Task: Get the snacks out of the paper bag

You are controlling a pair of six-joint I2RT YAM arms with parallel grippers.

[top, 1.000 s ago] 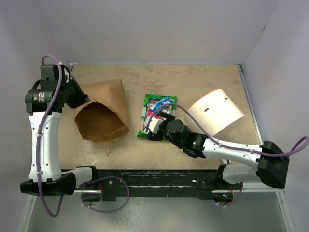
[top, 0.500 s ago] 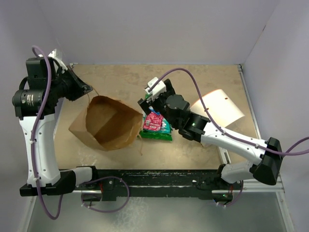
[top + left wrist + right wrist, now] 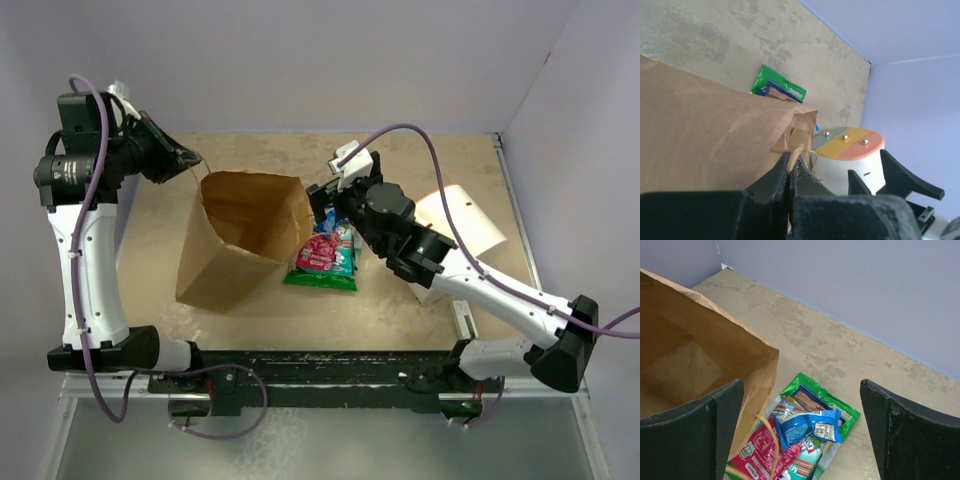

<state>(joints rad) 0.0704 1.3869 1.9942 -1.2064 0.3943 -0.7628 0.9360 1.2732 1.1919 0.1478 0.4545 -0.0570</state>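
Note:
The brown paper bag (image 3: 240, 235) stands with its mouth open upward; the part of its inside that shows in the right wrist view (image 3: 685, 365) holds nothing. My left gripper (image 3: 190, 160) is shut on the bag's twisted paper handle (image 3: 796, 152) at the bag's back left rim. The snacks (image 3: 325, 255) lie in a pile on the table just right of the bag: a green packet (image 3: 827, 400), a blue one (image 3: 807, 426) and a red-pink one (image 3: 757, 455). My right gripper (image 3: 325, 195) is open and empty, hovering above the pile, with the packets well below its fingers (image 3: 690, 430).
A white cylindrical container (image 3: 470, 225) lies on its side at the right, behind my right arm; its coloured end shows in the left wrist view (image 3: 850, 150). The back wall is close behind the bag and the snacks.
My left gripper has lifted the handle, raising the bag from lying on its side to standing, mouth up. My right gripper has risen off the snack pile and moved back.

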